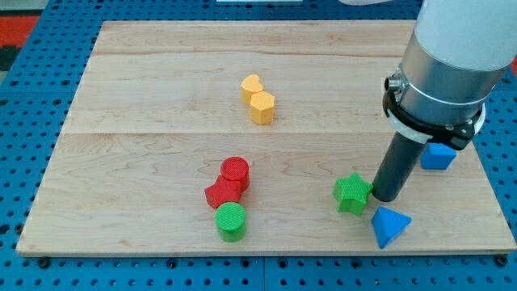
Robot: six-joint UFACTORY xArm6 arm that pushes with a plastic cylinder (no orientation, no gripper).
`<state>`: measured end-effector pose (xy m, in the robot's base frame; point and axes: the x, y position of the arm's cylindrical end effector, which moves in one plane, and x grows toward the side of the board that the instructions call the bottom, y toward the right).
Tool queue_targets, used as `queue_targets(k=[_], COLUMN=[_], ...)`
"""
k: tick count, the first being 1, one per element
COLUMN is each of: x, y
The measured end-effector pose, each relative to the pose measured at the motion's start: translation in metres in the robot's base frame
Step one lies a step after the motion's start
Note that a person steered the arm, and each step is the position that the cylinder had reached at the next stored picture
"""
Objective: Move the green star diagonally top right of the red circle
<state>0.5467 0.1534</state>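
Note:
The green star (352, 193) lies on the wooden board near the view's bottom right. My tip (384, 197) stands just right of the star, touching or almost touching it. The red circle (235, 171) sits left of the star, near the bottom centre. It touches a red star (220, 195) just below-left of it. The green star is level with or slightly below the red circle, well to its right.
A green circle (231, 221) sits below the red star. A yellow heart (252, 86) and a yellow hexagon (262, 107) touch at upper centre. A blue triangle (388, 226) lies below my tip. Another blue block (439, 156) is partly behind the arm.

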Motion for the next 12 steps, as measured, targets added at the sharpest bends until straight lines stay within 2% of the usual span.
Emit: queue_targets(k=[1, 3, 4, 5, 6, 7, 8, 9, 10, 12], x=[0.0, 0.0, 0.008, 0.04, 0.039, 0.002, -0.002, 0.015, -0.017, -0.058], y=[0.001, -0.043, -0.034, -0.054, -0.082, -0.085, -0.096, -0.127, -0.137, -0.062])
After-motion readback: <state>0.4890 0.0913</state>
